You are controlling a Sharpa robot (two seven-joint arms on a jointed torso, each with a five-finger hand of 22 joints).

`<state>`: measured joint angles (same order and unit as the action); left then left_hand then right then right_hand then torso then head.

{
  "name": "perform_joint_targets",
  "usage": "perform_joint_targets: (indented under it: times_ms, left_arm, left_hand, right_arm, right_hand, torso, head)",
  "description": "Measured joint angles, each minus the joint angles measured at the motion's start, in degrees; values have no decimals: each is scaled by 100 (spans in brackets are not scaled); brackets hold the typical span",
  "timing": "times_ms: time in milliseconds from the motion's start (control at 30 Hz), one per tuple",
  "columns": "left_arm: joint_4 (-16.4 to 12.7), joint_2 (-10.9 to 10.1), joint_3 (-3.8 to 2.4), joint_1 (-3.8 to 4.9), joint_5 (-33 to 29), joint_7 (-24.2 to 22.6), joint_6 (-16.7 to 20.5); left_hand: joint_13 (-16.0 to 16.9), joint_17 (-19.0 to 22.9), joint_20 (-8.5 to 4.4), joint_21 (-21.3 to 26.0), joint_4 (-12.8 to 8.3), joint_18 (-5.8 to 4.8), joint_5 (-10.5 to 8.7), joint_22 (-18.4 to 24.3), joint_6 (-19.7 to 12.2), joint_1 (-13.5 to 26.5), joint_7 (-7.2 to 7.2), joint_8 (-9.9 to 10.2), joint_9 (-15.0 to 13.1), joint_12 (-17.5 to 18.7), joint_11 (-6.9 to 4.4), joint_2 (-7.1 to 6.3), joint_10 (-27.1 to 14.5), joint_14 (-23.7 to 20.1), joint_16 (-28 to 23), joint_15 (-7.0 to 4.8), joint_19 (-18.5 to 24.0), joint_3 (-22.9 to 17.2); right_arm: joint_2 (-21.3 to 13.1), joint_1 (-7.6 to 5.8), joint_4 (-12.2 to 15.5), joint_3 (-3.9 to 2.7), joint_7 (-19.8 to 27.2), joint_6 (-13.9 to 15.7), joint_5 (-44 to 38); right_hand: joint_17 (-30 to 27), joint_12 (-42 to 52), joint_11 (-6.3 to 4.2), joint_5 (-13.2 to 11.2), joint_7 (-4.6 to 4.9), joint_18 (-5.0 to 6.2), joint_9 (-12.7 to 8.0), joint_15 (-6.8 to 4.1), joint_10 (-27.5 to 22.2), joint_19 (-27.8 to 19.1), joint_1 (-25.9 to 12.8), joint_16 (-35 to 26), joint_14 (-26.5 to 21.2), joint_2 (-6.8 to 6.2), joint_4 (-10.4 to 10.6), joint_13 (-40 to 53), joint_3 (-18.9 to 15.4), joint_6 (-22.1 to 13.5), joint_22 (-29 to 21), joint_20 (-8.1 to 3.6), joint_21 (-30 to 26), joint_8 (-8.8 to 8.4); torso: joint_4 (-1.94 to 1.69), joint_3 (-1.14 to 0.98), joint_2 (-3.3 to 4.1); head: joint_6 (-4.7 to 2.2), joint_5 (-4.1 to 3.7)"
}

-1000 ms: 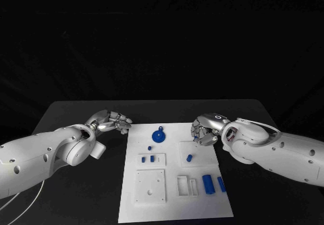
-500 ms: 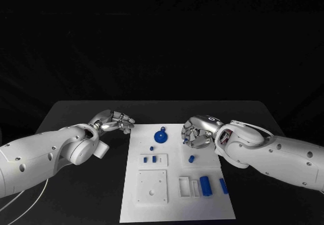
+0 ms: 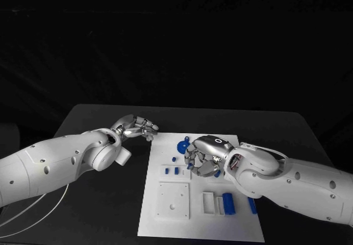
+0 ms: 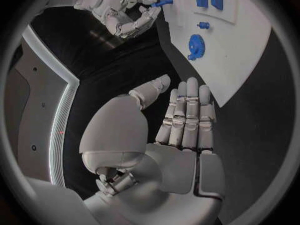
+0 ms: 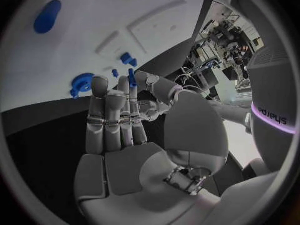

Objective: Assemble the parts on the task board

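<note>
The white task board [image 3: 166, 224] lies in the middle of the black table. My right hand [image 3: 202, 154] hovers over the board's middle and pinches a small blue peg [image 5: 132, 77] between thumb and a fingertip; the left wrist view shows the same peg [image 4: 164, 2] in that hand [image 4: 115, 7]. A blue gear [image 3: 181, 147] lies on the board's far part, just beyond the right hand. My left hand [image 3: 136, 126] is held over the table off the board's far left corner, fingers straight and side by side [image 4: 184, 115], holding nothing.
Two small blue blocks [image 3: 172, 171] stand in a raised white square left of the right hand. A blue cylinder [image 3: 228, 202] and a slimmer blue piece [image 3: 252, 205] lie near the board's right front. A white square plate [image 3: 174, 200] sits front left.
The camera has shifted. My right hand has moved left over the board's middle with the small blue peg it already held. The left hand stays near the board's far left corner.
</note>
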<state>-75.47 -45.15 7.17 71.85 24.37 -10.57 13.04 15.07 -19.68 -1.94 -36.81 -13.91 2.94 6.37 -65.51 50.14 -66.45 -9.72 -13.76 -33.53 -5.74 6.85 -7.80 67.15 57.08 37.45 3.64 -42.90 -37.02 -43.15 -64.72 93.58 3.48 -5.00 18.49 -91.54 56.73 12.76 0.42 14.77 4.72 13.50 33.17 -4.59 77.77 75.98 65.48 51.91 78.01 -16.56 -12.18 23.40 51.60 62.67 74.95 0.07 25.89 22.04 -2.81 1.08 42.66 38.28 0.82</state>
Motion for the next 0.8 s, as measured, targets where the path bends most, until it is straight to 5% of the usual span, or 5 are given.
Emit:
perform_joint_targets:
  times_ms: [333,800]
  left_arm:
    - [115,113,0,0,-3,-13,37]
    - [106,123,1,-4,-4,-28,45]
  left_hand:
    - [0,-12,0,0,0,-1,0,-5,0,0,0,0,0,0,0,0,0,0,0,0,0,0]
    - [0,-24,0,0,0,-1,0,-5,0,0,0,0,0,0,0,0,0,0,-22,0,0,0]
  right_arm:
    - [175,119,138,301,-8,-86,-438]
    - [362,459,74,351,-94,-150,-943]
  right_hand:
    - [-6,-19,1,-3,0,0,4,-12,-23,-6,45,0,-12,45,-23,10,-24,-1,0,6,0,-14]
    - [-14,-40,7,14,9,0,30,-13,-33,0,61,20,-14,60,-39,42,-40,-10,-2,2,0,-30]
  torso:
    - [9,0,-23]
    - [13,-5,-18]
  head:
    - [80,174]
    - [202,386]
